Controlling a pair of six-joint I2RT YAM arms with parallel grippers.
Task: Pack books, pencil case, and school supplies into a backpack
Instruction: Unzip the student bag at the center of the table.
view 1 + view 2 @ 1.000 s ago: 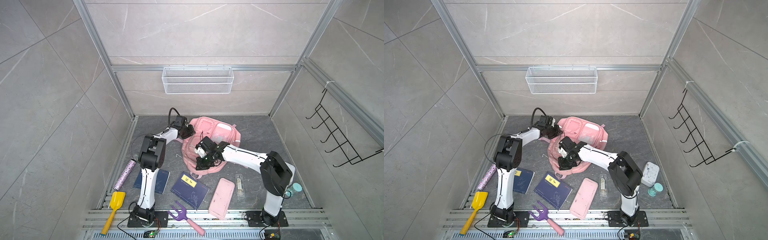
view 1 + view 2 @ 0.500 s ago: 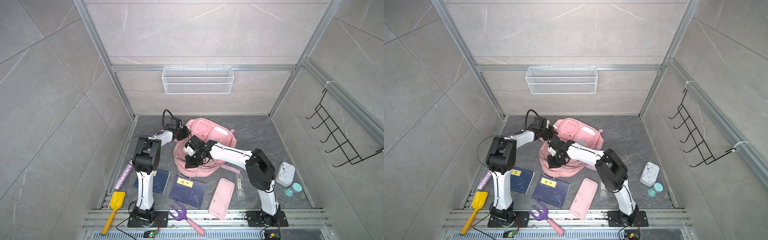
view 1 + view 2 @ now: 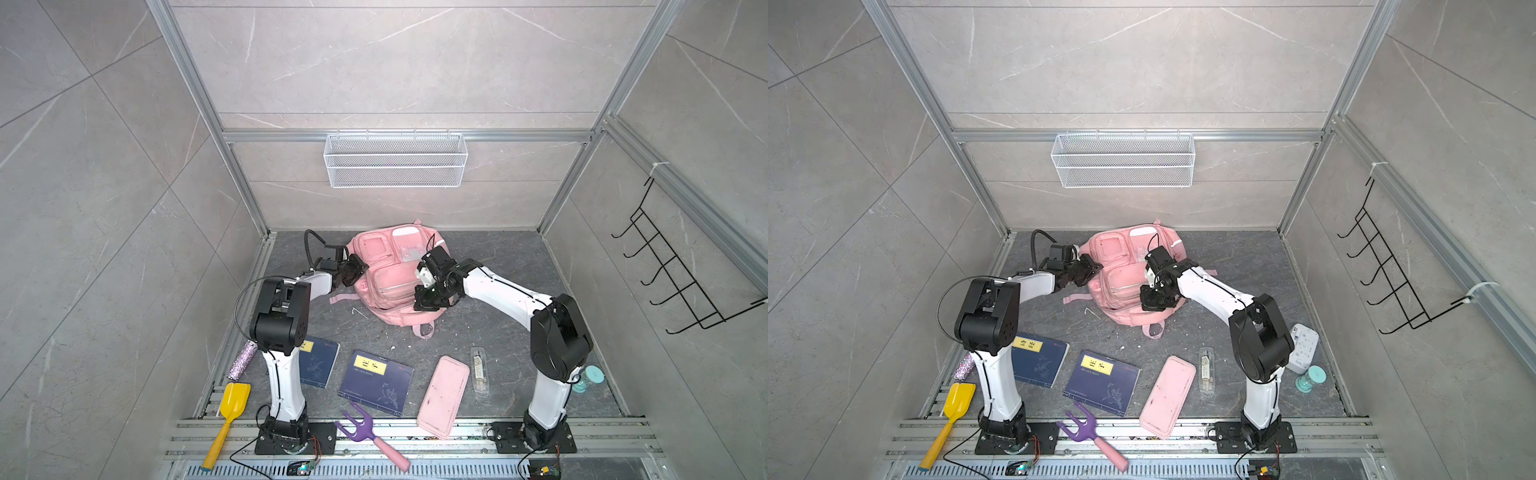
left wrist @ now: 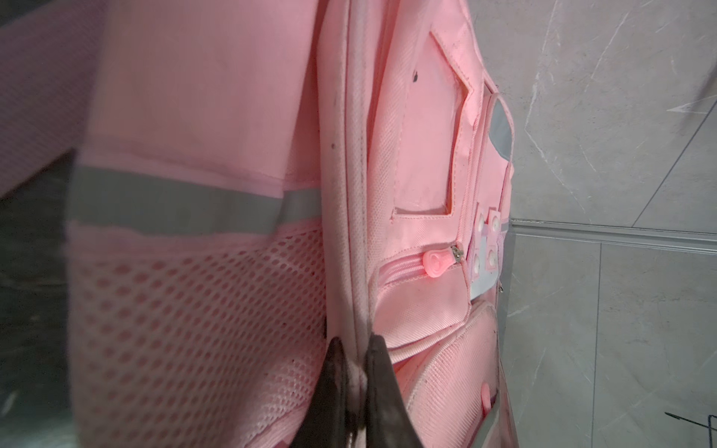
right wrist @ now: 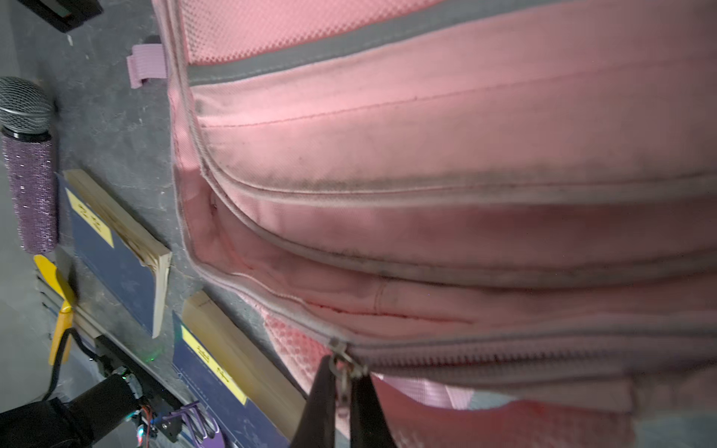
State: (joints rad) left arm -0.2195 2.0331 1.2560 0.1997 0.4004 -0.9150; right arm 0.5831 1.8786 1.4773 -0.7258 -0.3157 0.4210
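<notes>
Floor read as a clock: 12 = back wall, 6 = front rail.

At 8, by the side rail: glitter mic (image 3: 242,360), w/ yellow shovel (image 3: 232,401) just next to it toward 7. L arm stands on the rail at 7 and reaches in. L gripper (image 4: 357,343) is at the backpack (image 3: 388,282) on its 9 o'clock side. In the L wrist view its jaws are pinched tight on the pack's pale piping seam, next to the mesh pocket (image 4: 194,329).

1st book (image 3: 318,365) lies flat at 7, partly hidden behind the L arm. 2nd book (image 3: 376,382) lies flat just beside it toward 6, small gap btwn them. Purple fork (image 3: 361,430) is on the rail at 6, prongs near the 2nd book.

Backpack lies front-up at centre, toward 12, w/ a pink loop at its 6 o'clock end.

R gripper (image 5: 344,368) is at the pack's 4 o'clock corner, jaws closed on a metal zip pull (image 5: 336,346).

Pencil case (image 3: 444,395) lies flat at 5, near end over the rail. Clear packet (image 3: 479,370) is just beside it toward 4, not touching. White device (image 3: 1303,347) and teal jar (image 3: 1310,379) sit at 4 by the R arm.

Books, case and packet are all outside the pack.
</notes>
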